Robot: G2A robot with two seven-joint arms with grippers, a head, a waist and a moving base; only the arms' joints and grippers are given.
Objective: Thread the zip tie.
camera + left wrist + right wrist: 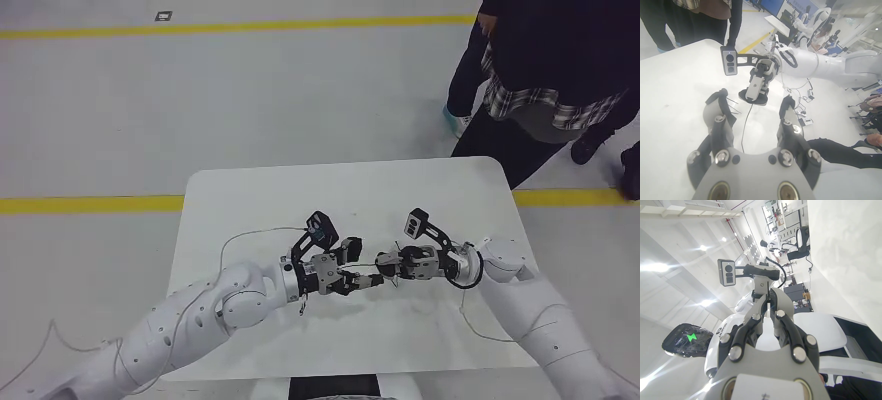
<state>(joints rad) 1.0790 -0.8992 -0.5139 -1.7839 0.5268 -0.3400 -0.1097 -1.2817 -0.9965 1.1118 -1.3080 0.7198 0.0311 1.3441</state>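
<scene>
The zip tie (745, 123) is a thin black strap. My right gripper (752, 101) is shut on one end of it, low over the white table (250, 200) near the middle. From there the strap runs between the spread fingers (789, 102) of my open left gripper (756, 94), touching neither. In the top view the left gripper (368, 279) and right gripper (386, 266) face each other tip to tip. The right wrist view has the right gripper (768, 303) closed with the strap (768, 289) standing out past its tips; the strap's head is hidden.
Two thin dark lines (734, 108) lie on the table beside one left finger; I cannot tell what they are. A thin cable (245, 238) loops over the table's left part. The table's far half (400, 185) is bare.
</scene>
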